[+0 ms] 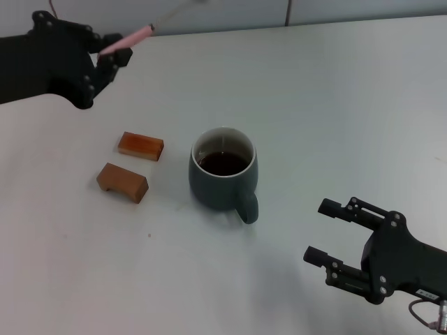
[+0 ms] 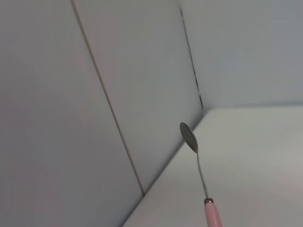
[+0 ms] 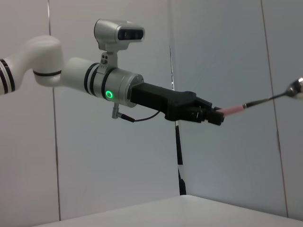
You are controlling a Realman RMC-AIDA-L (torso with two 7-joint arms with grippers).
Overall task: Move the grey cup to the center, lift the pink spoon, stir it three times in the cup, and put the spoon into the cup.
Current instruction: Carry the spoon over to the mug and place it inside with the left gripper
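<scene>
Pink spoon [image 1: 133, 37]: bowl lost past head view's top edge | left gripper [image 1: 112, 57]: fingers cover handle end | right arm: cropped at frame corner

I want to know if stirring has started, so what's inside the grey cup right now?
Only dark liquid shows inside the grey cup; its bottom is hidden beneath it. The pink spoon is not in it: the left gripper holds it up in the air, far from the cup.
</scene>
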